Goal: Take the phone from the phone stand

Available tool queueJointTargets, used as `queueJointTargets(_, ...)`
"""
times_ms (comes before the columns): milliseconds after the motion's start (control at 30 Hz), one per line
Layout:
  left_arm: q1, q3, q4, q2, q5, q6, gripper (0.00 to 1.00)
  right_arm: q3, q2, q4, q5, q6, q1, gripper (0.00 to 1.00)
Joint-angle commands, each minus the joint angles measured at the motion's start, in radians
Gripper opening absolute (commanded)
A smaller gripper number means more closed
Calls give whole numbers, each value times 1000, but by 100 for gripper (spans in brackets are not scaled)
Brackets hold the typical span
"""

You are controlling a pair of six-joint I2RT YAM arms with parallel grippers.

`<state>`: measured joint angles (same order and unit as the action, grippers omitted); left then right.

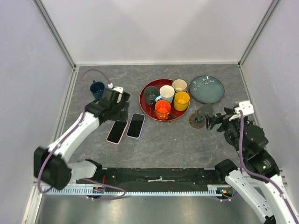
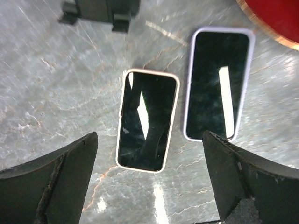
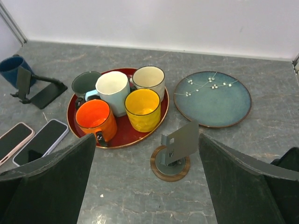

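Left gripper (image 2: pixel 150 140) jaws wide open, pink phone (image 2: pixel 147 107) flat on table (image 2: pixel 56 93) between them, black stand (image 2: pixel 100 9) beyond; right gripper (image 3: pixel 145 140) open too. Phone likely stiff, light, slick fragile glass, so pinch its long edges

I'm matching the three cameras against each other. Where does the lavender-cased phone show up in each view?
Top external: the lavender-cased phone lies flat left of centre, below and to the left of the red tray.
Left wrist: upper right, screen up.
Right wrist: lower left.
Shared landmark: the pink-cased phone, lying just to its left in all three views.
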<state>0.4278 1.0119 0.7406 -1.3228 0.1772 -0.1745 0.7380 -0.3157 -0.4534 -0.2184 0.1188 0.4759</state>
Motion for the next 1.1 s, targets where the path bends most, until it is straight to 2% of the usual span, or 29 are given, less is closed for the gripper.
queueJointTargets(0,-1,-61,-162,260,-31,-8,100,176,-112,-119,-7,-18,7,98)
queueJointTargets(133,-1,-146,-250,446,-67,-19,100,303,-227,-217,-110,5,6,98)
queueJointTargets(367,-1,-269,-372,718,-117,-2,100,546,-425,-510,-252,135,6,98)
queueJointTargets(533,-1,-341,-432,852,-134,-6,100,606,-555,-645,-326,205,4,98)
queueJointTargets(667,-1,-361,-440,908,-143,-17,100,632,-628,-740,-484,240,-5,98)
queueJointTargets(800,0,-368,-432,936,-169,-39,100,646,-698,-775,-486,234,-94,98)
queueJointTargets(900,14,-380,-435,964,-168,-37,99,653,-727,-765,-472,180,-265,98)
queueJointTargets(1067,55,-386,-432,994,-142,-33,99,646,-746,-729,-504,170,-318,98)
